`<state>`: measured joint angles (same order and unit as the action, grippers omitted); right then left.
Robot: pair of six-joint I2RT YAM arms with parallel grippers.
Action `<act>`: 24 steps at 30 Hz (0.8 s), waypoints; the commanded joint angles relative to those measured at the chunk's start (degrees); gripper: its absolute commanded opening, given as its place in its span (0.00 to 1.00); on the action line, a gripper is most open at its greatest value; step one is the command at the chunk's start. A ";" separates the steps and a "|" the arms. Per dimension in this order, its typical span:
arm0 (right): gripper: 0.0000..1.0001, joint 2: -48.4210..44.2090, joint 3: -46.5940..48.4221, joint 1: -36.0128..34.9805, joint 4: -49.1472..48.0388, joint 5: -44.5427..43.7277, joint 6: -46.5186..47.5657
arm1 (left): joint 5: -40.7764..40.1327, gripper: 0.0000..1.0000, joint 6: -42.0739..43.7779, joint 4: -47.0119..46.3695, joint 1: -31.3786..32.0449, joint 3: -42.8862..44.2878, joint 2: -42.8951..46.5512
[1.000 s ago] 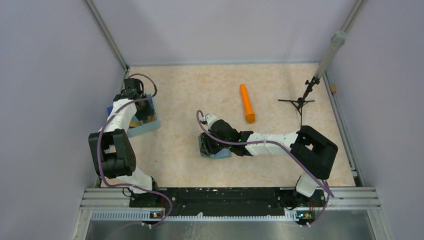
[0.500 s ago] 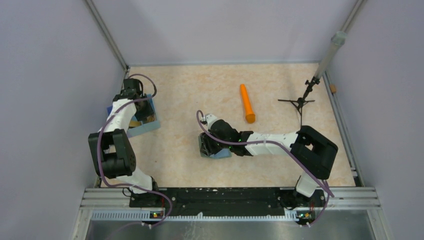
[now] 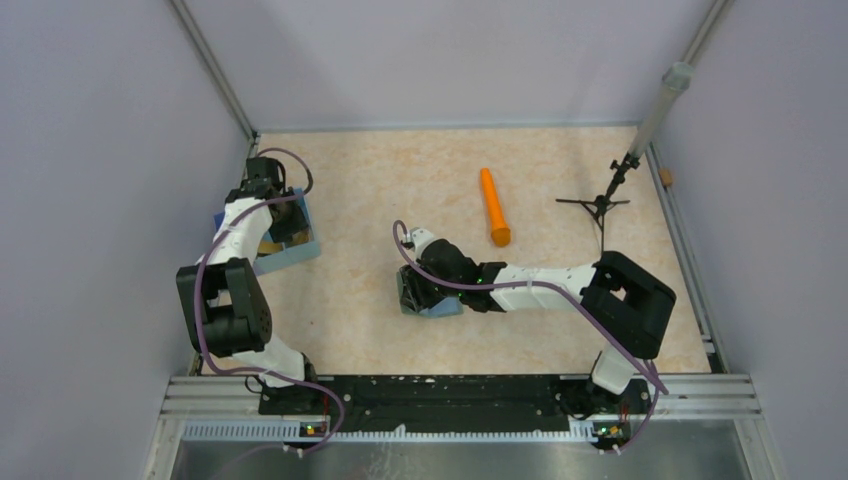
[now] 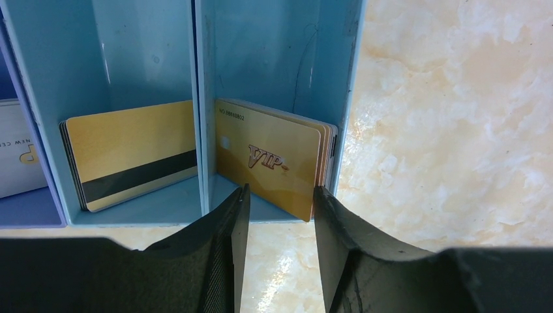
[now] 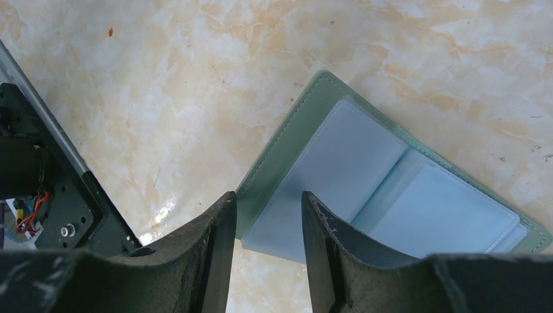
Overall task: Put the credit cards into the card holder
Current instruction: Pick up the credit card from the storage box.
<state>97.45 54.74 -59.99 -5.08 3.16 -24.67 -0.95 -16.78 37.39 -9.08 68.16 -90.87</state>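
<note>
Gold credit cards stand in a blue tray (image 4: 274, 52): a stack with a dark stripe (image 4: 130, 153) in the middle compartment and a "VIP" stack (image 4: 270, 156) in the right one. My left gripper (image 4: 280, 195) is open just in front of the VIP stack, whose lower corner sits near the right fingertip (image 4: 323, 202); nothing is gripped. The card holder (image 5: 365, 176) lies open on the table, grey-green rim, pale blue inside. My right gripper (image 5: 267, 202) is open, its fingers straddling the holder's near corner. From above, the left gripper (image 3: 288, 228) is over the tray (image 3: 300, 250) and the right gripper (image 3: 412, 290) over the holder (image 3: 445, 308).
A white card (image 4: 19, 156) sits in the tray's left compartment. An orange cylinder (image 3: 493, 207) lies beyond the holder. A small black stand (image 3: 598, 205) with a pole is at the back right. Walls close in the table on three sides.
The left gripper's jaws have spread a little wider. Neither arm nor the card holder has visibly moved.
</note>
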 commanded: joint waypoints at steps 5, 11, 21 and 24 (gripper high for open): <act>0.41 -2.77 0.11 -0.13 -1.60 0.66 -0.42 | -0.08 0.42 0.54 0.31 -0.50 -0.05 1.40; 0.40 -2.70 0.06 -0.09 -1.60 0.54 -0.47 | -2.34 0.33 0.35 0.67 -0.50 -0.06 1.75; 0.40 -2.64 0.03 -0.08 -1.70 0.58 -0.67 | -6.81 0.23 0.43 0.93 -0.50 -0.74 3.53; 0.40 -2.65 0.10 -0.13 -1.69 0.47 -0.71 | -8.51 0.21 0.52 1.25 -0.50 -0.69 3.80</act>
<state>97.45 54.74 -59.99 -5.08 3.20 -24.71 -5.04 -16.75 37.71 -9.10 68.07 -89.19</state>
